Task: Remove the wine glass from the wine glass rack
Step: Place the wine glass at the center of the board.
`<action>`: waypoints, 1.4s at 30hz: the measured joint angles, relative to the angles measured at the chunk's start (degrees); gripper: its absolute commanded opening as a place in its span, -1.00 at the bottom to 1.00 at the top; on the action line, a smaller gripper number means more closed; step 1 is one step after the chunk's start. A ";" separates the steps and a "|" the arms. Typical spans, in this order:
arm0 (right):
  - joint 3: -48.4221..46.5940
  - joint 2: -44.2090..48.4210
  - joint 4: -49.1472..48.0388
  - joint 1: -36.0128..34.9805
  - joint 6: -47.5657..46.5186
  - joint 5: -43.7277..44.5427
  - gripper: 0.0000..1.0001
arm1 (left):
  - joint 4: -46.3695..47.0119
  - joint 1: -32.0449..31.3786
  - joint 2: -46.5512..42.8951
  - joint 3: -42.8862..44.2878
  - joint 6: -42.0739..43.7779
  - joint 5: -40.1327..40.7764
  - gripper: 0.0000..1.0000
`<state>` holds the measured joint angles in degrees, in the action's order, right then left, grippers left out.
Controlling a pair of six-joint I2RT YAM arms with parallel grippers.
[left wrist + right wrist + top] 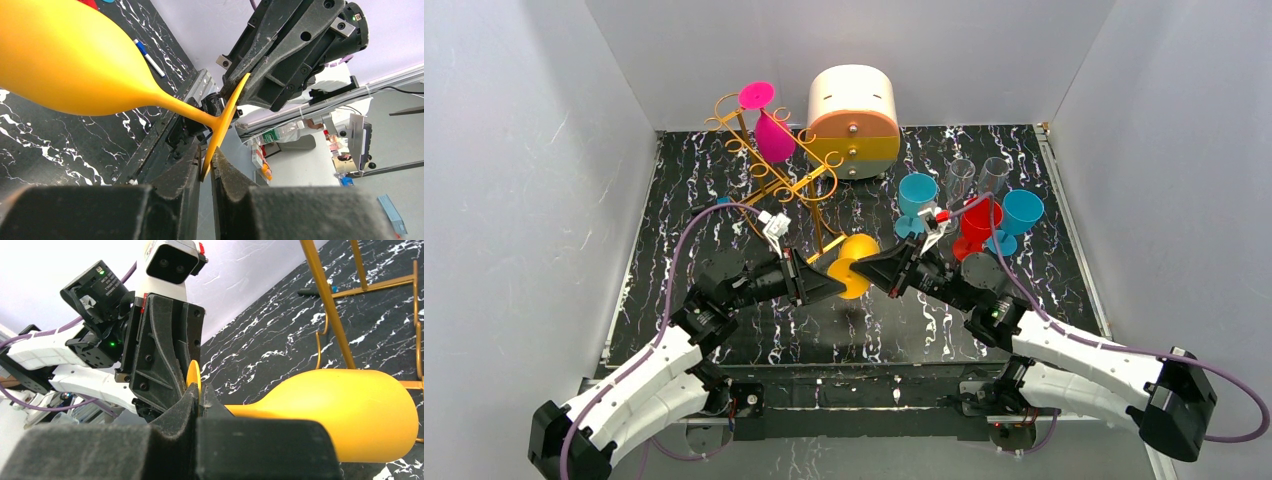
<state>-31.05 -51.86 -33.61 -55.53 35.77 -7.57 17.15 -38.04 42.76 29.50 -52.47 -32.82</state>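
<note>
The left pincer (206, 167) grips the yellow wine glass (65, 60) by its foot rim. The right pincer (199, 392) grips the opposite rim; glass horizontal.

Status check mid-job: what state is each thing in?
Yellow glass: off the rack, sideways in the air, foot pinched from both sides.
Left fingers: shut on the yellow glass's foot.
Right fingers: shut on the same foot.
Pink glass: hanging upside down on the rack.
Rack: upright.
Round box: drawers shut.

bright even light, soft shadows, foregrnd blurry
</note>
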 measured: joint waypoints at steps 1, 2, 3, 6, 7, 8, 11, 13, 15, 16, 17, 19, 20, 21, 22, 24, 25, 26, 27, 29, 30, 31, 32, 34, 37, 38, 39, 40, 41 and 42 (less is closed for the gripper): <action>0.00 -0.24 0.07 0.00 0.31 0.48 -0.97 | 0.00 0.00 0.26 0.00 0.00 0.13 -0.74; 0.00 -0.46 0.11 0.00 0.48 0.94 -0.97 | -0.02 0.00 0.59 0.00 0.00 0.28 -0.74; 0.00 -0.74 0.20 0.02 0.66 1.38 -0.97 | -0.09 0.02 0.83 0.00 0.02 0.55 -0.76; 0.00 -1.14 0.68 0.00 1.31 2.10 -0.97 | -0.94 0.07 0.96 0.00 0.46 0.98 -0.79; 0.00 -1.14 0.70 0.00 1.40 2.16 -0.97 | -1.01 0.07 0.90 0.00 0.55 1.03 -0.79; 0.00 -1.14 0.70 0.00 1.53 2.27 -0.97 | -1.03 0.07 0.79 0.00 0.74 1.11 -0.74; 0.00 -1.14 0.68 0.00 1.77 2.27 -0.97 | -1.27 0.04 0.52 0.00 1.29 1.18 -0.48; 0.00 -1.14 0.68 0.00 1.77 2.27 -0.97 | -1.51 0.04 0.55 0.00 1.64 1.20 -0.49; 0.00 -1.14 0.66 0.00 1.79 2.23 -0.97 | -1.90 0.04 0.57 0.00 1.92 1.16 -0.58; 0.00 -1.14 0.66 0.00 1.81 2.16 -0.97 | -2.01 0.04 0.61 0.00 1.95 1.14 -0.63; 0.00 -1.14 0.63 0.00 1.90 2.08 -0.97 | -2.14 0.04 0.70 0.00 2.10 1.05 -0.69; 0.00 -1.14 0.70 0.00 1.88 2.08 -0.97 | -2.08 0.04 0.94 0.02 2.27 0.72 -0.76; 0.00 -1.14 0.70 0.00 1.90 2.08 -0.97 | -2.08 0.04 0.94 0.02 2.32 0.66 -0.76; 0.00 -1.14 0.72 0.00 1.90 2.08 -0.97 | -2.05 0.04 0.94 0.04 2.43 0.61 -0.78; 0.00 -1.11 0.70 0.00 1.90 2.08 -0.97 | -2.08 0.04 0.92 0.09 2.45 0.61 -0.80; 0.00 -1.14 0.66 0.00 1.92 2.08 -0.97 | -2.05 0.04 0.92 0.13 2.45 0.61 -0.70; 0.00 -1.14 0.66 0.00 1.95 2.08 -0.97 | -2.01 0.04 0.90 0.13 2.36 0.57 -0.57; 0.00 -1.11 0.61 0.00 1.99 2.05 -0.97 | -1.88 0.04 0.87 0.11 2.34 0.50 -0.47; 0.00 -1.11 0.52 0.00 2.05 2.03 -0.97 | -1.66 0.04 0.87 0.11 2.32 0.44 -0.43; 0.00 -1.11 -0.02 0.00 2.64 1.66 -0.97 | -0.94 0.04 1.01 0.00 1.77 0.20 -0.42; 0.00 -1.11 -0.22 0.00 2.84 1.55 -0.97 | -0.66 0.04 1.09 -0.02 1.49 0.00 -0.47; 0.00 -1.11 -0.42 0.00 2.97 1.40 -0.97 | -0.28 0.04 1.29 -0.02 1.22 -0.26 -0.59; 0.00 -1.11 -0.55 0.00 3.04 1.38 -0.97 | 0.02 0.04 1.46 -0.04 0.96 -0.50 -0.68; 0.00 -1.11 -0.61 0.00 3.04 1.27 -0.97 | 0.90 0.04 1.99 -0.04 0.44 -1.07 -0.85; 0.00 -1.11 -0.44 0.00 3.06 1.20 -0.97 | 1.31 0.04 1.99 -0.04 0.26 -1.55 -1.00; 0.00 -1.11 -0.48 0.02 3.10 1.20 -0.94 | 1.49 0.04 1.79 -0.04 0.24 -1.75 -1.00; 0.00 -1.11 -0.63 0.02 3.21 1.20 -0.87 | 1.57 0.04 1.53 -0.04 0.24 -1.88 -1.00; 0.00 -1.11 -0.87 0.02 3.28 1.07 -0.80 | 1.55 0.04 1.29 -0.04 0.22 -1.90 -1.00; 0.00 -1.11 -0.98 0.00 3.37 1.01 -0.70 | 1.51 0.04 1.05 -0.04 0.31 -1.92 -1.00; 0.00 -1.11 -1.09 0.00 3.52 0.87 -0.57 | 1.49 0.04 0.85 -0.04 0.42 -1.90 -1.00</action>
<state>-31.05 -52.97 -34.70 -55.53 39.29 -6.70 18.63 -38.00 43.62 29.45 -52.05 -34.72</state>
